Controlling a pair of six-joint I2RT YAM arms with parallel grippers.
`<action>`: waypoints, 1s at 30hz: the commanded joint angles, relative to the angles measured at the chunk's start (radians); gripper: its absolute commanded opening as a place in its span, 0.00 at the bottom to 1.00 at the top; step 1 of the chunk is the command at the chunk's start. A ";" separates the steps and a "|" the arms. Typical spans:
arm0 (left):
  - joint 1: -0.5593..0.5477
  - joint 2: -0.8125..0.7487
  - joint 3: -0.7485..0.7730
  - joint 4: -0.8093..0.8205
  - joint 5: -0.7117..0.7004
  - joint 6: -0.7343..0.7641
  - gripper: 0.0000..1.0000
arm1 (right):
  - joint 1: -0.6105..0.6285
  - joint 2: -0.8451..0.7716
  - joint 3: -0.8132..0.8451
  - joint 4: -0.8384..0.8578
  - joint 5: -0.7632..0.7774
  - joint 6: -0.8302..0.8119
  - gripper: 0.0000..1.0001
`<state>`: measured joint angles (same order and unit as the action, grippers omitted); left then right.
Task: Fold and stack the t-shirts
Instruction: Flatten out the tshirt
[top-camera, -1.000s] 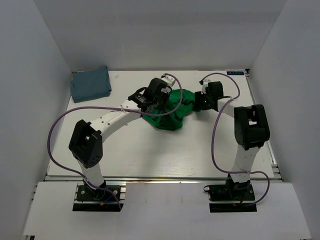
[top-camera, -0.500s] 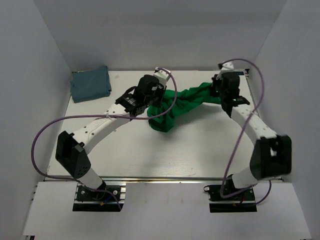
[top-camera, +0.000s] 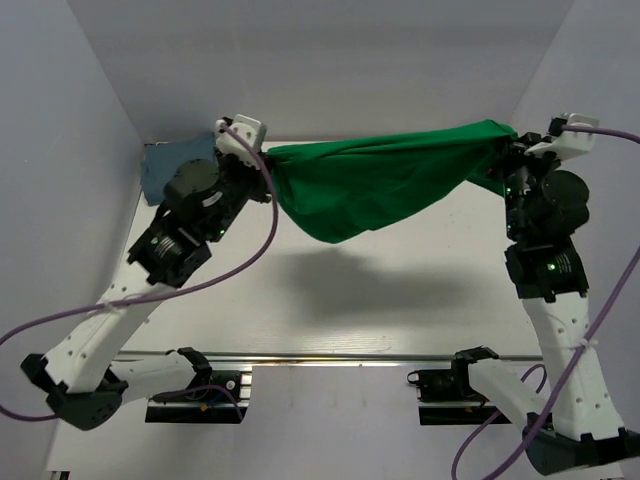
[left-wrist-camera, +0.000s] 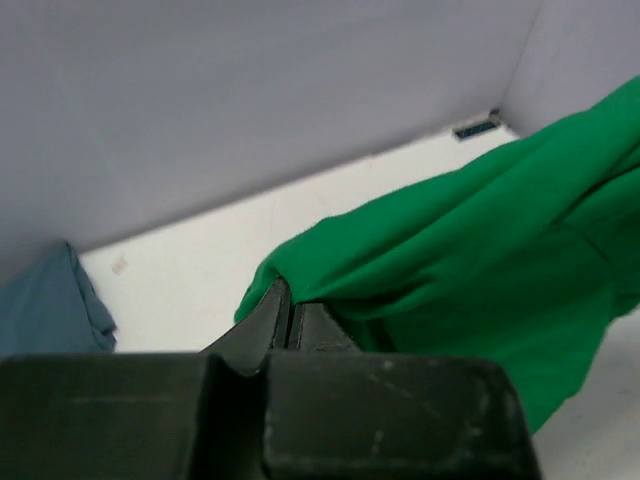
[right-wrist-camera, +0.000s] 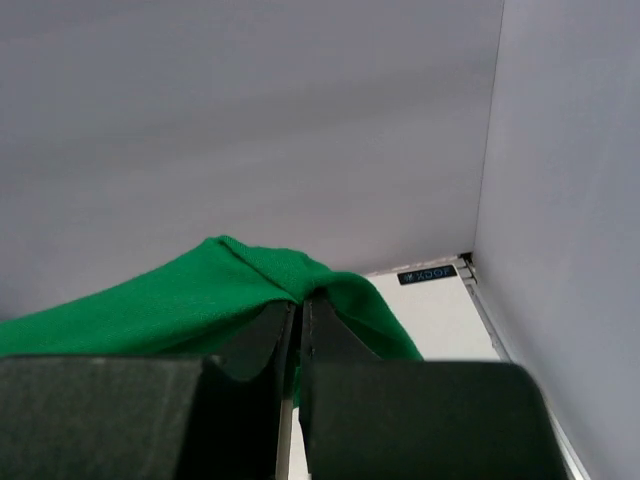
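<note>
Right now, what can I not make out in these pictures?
- Grey-blue t-shirt: in the top view, the left arm covers part of it; in the left wrist view, the left edge cuts it.
- Green t-shirt: which part is gripped is hidden in its own folds in every view.

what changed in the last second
The left end effector and right end effector rose and spread apart, lifting the green t-shirt off the table; it now hangs stretched between them. The right one closed on its right end; the left kept its grip. The grey-blue t-shirt stayed in the far left corner.
</note>
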<state>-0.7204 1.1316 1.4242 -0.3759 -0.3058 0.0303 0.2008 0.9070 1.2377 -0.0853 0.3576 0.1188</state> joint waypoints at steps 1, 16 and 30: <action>0.003 -0.082 0.001 0.022 0.037 0.056 0.00 | -0.004 -0.046 0.068 -0.033 0.011 -0.028 0.00; 0.003 -0.084 0.004 -0.001 0.120 0.050 0.00 | -0.006 -0.088 0.054 -0.067 -0.118 0.008 0.00; 0.094 0.486 -0.085 0.046 0.059 -0.122 0.00 | -0.006 0.346 -0.284 0.073 -0.170 0.150 0.00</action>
<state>-0.6682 1.5639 1.3090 -0.3199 -0.2451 -0.0616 0.2024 1.1889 0.9398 -0.0723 0.2005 0.2390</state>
